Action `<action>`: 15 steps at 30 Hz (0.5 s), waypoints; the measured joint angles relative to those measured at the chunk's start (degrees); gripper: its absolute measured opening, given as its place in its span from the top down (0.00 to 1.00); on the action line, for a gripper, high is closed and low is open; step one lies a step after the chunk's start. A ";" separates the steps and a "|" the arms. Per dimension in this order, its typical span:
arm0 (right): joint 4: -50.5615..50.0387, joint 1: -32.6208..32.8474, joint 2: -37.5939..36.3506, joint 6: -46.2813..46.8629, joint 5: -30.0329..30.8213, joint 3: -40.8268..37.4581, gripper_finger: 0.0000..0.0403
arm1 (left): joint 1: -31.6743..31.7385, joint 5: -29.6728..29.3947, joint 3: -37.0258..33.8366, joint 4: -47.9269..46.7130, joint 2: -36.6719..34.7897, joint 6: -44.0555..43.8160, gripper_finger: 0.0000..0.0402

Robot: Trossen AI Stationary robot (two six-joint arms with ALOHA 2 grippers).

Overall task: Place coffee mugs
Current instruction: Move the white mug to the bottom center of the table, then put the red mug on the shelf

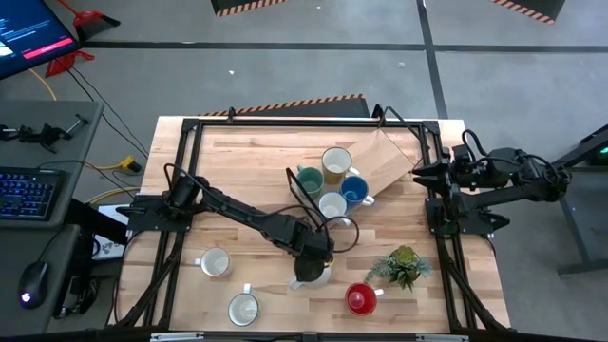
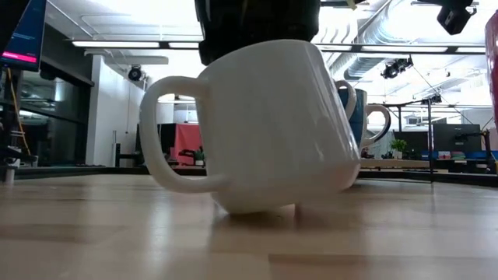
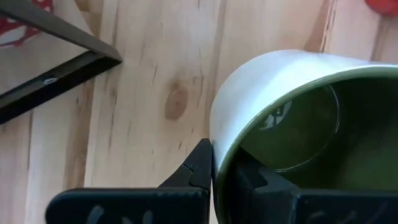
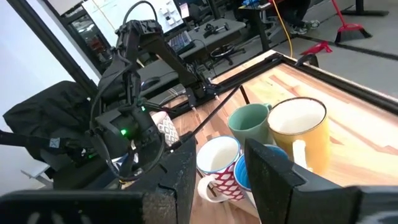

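Note:
My left gripper [image 1: 312, 266] is near the table's near middle, shut on a white mug [image 2: 264, 124] with an olive-green inside [image 3: 298, 124]. A teal mug [image 1: 309, 179], a yellow mug [image 1: 336, 163], a blue mug [image 1: 353, 190] and a white patterned mug [image 1: 332, 204] stand bunched at the middle. Two white mugs [image 1: 215, 262] [image 1: 243, 308] stand at the near left, and a red mug [image 1: 361, 298] stands at the near right. My right gripper [image 4: 221, 168] waits open by the right edge, touching nothing. My left gripper [image 3: 217, 158] pinches the white mug's rim wall [image 3: 219, 134], one finger [image 3: 199, 168] outside and one finger [image 3: 249, 177] inside. It comes from above, pointing down. The mug is tilted, its handle [image 2: 167, 132] out to one side and the low edge of its base [image 2: 257, 206] at the table top.
A small green potted plant [image 1: 401, 264] stands just right of the held mug, beside the red one. A slanted wooden board [image 1: 385, 157] lies at the far right, behind the mug cluster. A black frame [image 1: 190, 133] rims the table. Bare wood [image 1: 247, 161] shows at the far left.

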 joint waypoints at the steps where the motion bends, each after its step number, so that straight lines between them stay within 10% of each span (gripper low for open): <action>1: -0.05 0.00 -0.02 0.25 0.00 0.00 0.69 | -0.01 0.03 0.00 0.05 0.00 0.01 0.98; 15: -0.47 0.00 -0.02 0.32 -1.30 0.00 0.69 | 0.28 1.43 -0.02 -0.26 -0.29 0.08 0.79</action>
